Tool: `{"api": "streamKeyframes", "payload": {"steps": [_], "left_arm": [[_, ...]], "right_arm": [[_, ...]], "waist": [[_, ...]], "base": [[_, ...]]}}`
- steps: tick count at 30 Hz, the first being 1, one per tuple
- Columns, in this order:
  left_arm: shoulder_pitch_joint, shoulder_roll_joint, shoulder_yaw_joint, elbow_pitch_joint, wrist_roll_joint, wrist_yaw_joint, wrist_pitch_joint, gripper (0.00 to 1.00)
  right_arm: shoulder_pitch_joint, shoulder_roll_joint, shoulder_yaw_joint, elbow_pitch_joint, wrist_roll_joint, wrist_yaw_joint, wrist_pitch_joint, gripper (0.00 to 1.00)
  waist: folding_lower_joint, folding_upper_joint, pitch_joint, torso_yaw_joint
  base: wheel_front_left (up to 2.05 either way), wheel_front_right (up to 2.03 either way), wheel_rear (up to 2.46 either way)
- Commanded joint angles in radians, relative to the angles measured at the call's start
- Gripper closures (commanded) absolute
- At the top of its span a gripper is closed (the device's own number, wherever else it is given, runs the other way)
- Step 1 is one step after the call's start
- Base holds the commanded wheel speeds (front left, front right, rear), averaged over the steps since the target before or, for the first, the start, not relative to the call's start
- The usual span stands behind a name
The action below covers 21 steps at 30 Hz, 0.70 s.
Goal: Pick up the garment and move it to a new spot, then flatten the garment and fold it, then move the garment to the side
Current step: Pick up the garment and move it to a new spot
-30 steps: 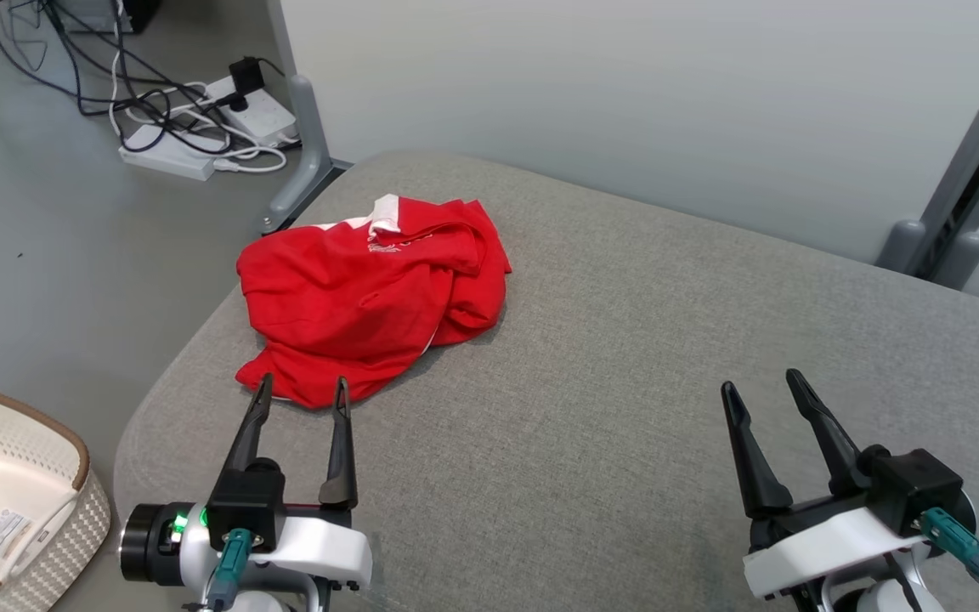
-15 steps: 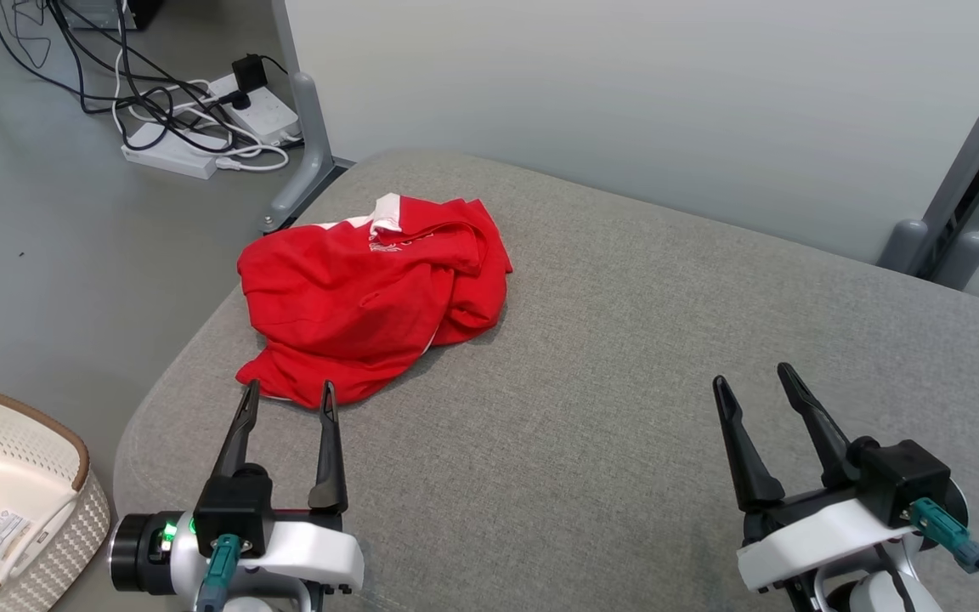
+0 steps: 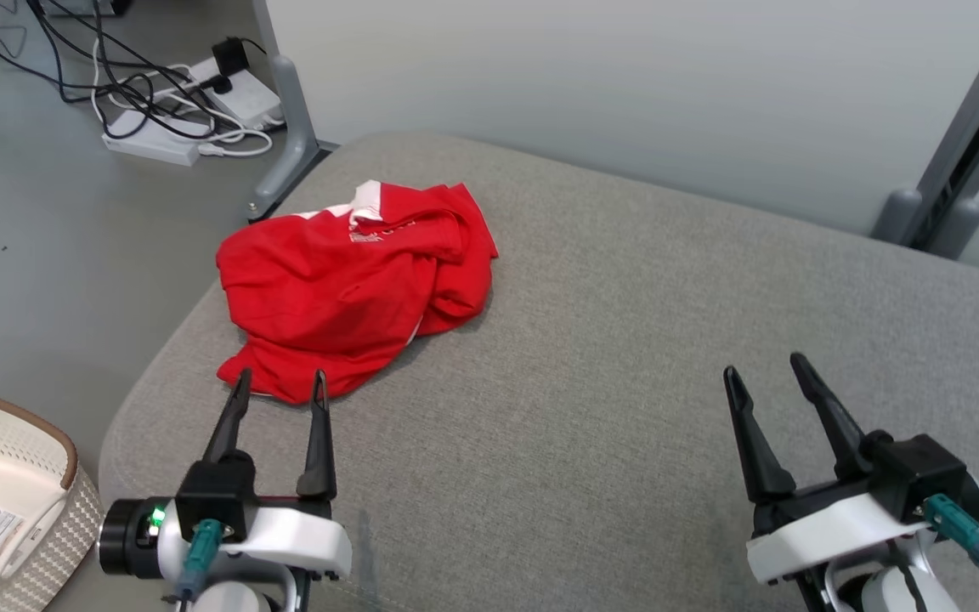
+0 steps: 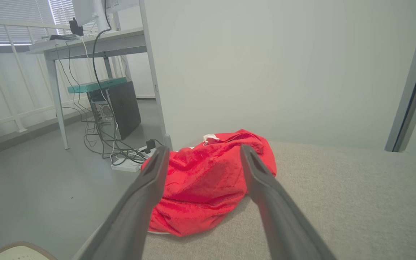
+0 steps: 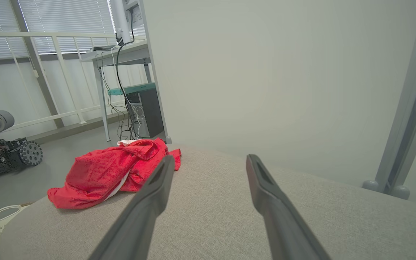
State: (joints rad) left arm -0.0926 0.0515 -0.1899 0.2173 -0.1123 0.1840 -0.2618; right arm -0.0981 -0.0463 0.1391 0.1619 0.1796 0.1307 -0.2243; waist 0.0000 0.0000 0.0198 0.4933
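The garment [image 3: 353,285] is a crumpled red shirt with white trim, lying near the far left corner of the grey padded surface [image 3: 625,340]. My left gripper [image 3: 279,382] is open, its fingertips well above the garment's near hem, nothing between them. In the left wrist view the garment [image 4: 204,180] lies straight ahead between the two fingers. My right gripper [image 3: 763,369] is open and empty over bare grey fabric at the lower right, far from the garment. The right wrist view has the garment [image 5: 110,173] off to the left.
A white perforated basket [image 3: 5,501] stands on the floor at the lower left. Power strips and tangled cables [image 3: 175,110] lie on the floor beyond the surface's left edge. A pale wall [image 3: 625,85] and grey metal legs [image 3: 285,127] bound the far side.
The head camera has shifted, so the whole picture has moved up and left. The left gripper has drawn back slightly, its tips still well above the garment's near hem. The garment is unchanged.
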Motion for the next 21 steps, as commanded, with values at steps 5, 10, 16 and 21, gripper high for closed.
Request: {"api": "streamKeyframes", "payload": {"steps": [5,10,16,21], "left_arm": [[-0.078,0.025,0.032,0.006,-0.032,-0.045,-0.005,0.00],[-0.193,0.055,0.048,0.065,-0.069,-0.104,0.010,0.00],[-0.367,0.108,0.084,0.168,-0.149,-0.184,0.146,0.00],[-0.484,0.162,0.086,0.263,-0.189,-0.243,0.285,0.00]], "right_arm": [[-0.047,-0.007,-0.013,-0.053,-0.042,0.000,0.040,0.00],[-0.093,-0.007,-0.015,-0.104,-0.086,0.000,0.078,0.00],[-0.147,-0.007,0.002,-0.140,-0.116,0.000,0.108,0.00],[-0.182,-0.007,0.017,-0.152,-0.131,0.000,0.116,0.00]], "waist": [[0.0000,0.0000,0.098,-0.047],[0.0000,0.0000,0.192,-0.083],[0.0000,0.0000,0.289,-0.130],[0.0000,0.0000,0.350,-0.165]], "base": [[0.00,0.00,0.00],[0.00,0.00,0.00],[0.00,0.00,0.00],[0.00,0.00,0.00]]}}
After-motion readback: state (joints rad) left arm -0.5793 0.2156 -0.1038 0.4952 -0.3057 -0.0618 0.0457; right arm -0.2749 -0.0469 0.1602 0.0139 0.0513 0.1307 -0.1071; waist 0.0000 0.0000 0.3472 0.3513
